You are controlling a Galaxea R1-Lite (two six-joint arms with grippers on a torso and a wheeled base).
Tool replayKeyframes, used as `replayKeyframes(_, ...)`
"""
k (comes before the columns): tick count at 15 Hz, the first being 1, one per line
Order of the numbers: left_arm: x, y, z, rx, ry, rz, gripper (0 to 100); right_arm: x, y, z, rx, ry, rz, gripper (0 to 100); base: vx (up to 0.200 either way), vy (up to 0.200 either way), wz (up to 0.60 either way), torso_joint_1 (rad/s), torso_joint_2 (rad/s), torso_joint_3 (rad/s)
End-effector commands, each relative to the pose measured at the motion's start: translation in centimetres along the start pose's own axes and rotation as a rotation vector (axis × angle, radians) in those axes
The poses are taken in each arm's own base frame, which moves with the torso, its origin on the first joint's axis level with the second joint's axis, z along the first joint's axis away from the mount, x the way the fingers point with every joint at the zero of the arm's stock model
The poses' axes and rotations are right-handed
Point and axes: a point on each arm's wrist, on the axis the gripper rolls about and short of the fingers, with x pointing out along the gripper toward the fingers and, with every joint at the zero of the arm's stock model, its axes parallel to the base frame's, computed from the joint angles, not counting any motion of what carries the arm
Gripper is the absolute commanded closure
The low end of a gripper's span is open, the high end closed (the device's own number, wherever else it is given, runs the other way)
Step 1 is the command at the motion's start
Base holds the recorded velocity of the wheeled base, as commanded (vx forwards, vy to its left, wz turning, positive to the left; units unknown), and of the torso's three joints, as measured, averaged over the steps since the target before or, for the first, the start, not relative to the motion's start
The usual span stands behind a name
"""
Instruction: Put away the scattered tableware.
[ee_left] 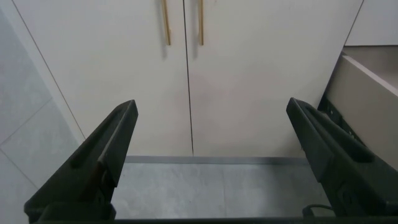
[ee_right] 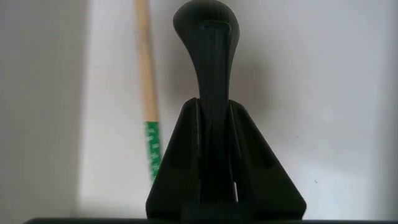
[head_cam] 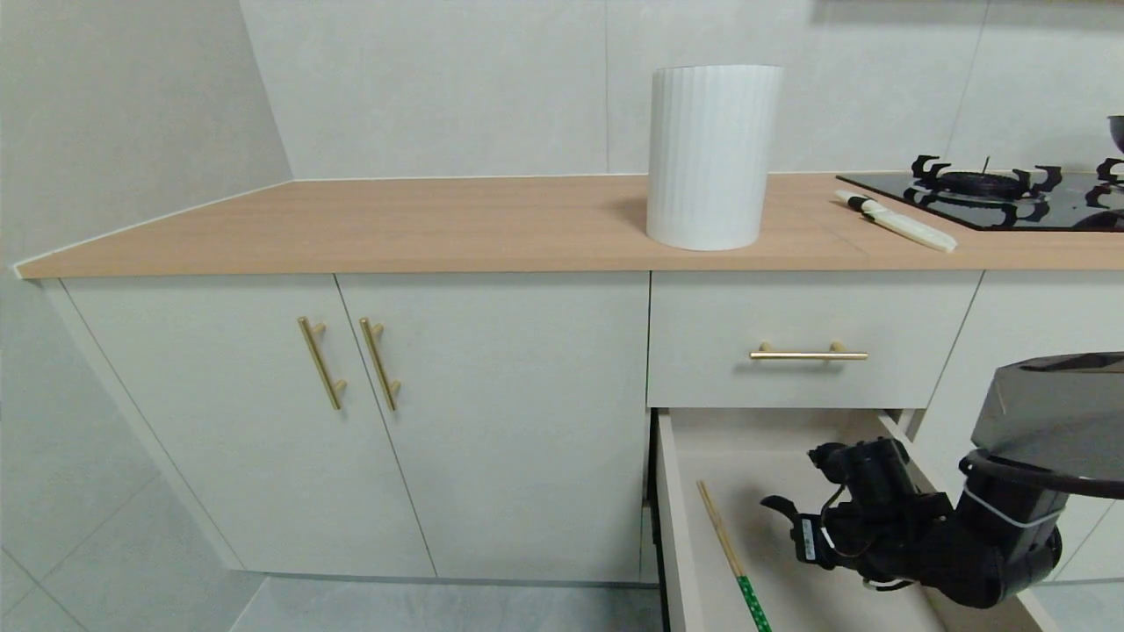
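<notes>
A pair of wooden chopsticks [head_cam: 724, 549] with green ends lies along the left side of the open lower drawer [head_cam: 678, 527]. My right gripper [head_cam: 781, 507] is inside the drawer, just right of the chopsticks and apart from them. In the right wrist view the right gripper [ee_right: 208, 28] is shut on a black spoon, and the chopsticks [ee_right: 146, 112] lie beside it on the drawer floor. A white-bladed knife [head_cam: 896, 224] with a dark handle rests on the wooden counter by the stove. My left gripper [ee_left: 211, 111] is open and empty, low in front of the double cabinet doors [ee_left: 186, 74].
A tall white ribbed container [head_cam: 709, 156] stands on the counter [head_cam: 395, 224]. A black gas hob [head_cam: 992, 189] is at the right. A shut drawer with a brass handle [head_cam: 808, 355] sits above the open one. The open drawer's side [ee_left: 367, 81] is to the left gripper's right.
</notes>
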Motion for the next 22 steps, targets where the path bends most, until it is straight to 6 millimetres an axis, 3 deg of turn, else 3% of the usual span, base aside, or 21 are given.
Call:
replayKeyframes(1, 0.0, 0.0, 0.0, 0.001, 0.0, 0.001, 0, 2.3, 0.0, -2.1, -0.031, 0.05, -0.054, 100, 0.0, 0.0, 0.0, 0.0, 0.0, 0.0)
replayKeyframes(10, 0.0, 0.0, 0.0, 0.001, 0.0, 0.001, 0, 3.7, 0.1, -1.6, -0.038, -0.017, -0.098, 100, 0.0, 0.0, 0.0, 0.0, 0.0, 0.0)
replayKeyframes(19, 0.0, 0.0, 0.0, 0.001, 0.0, 0.001, 0, 3.8, 0.0, -1.7, -0.04, -0.015, -0.104, 100, 0.0, 0.0, 0.0, 0.0, 0.0, 0.0)
replayKeyframes(20, 0.0, 0.0, 0.0, 0.001, 0.0, 0.001, 0, 3.8, 0.0, -1.7, -0.04, -0.014, -0.104, 0, 0.0, 0.0, 0.0, 0.0, 0.0, 0.0)
replayKeyframes(22, 0.0, 0.0, 0.0, 0.001, 0.0, 0.001, 0, 3.8, 0.0, -1.7, -0.04, -0.014, -0.104, 0, 0.0, 0.0, 0.0, 0.0, 0.0, 0.0)
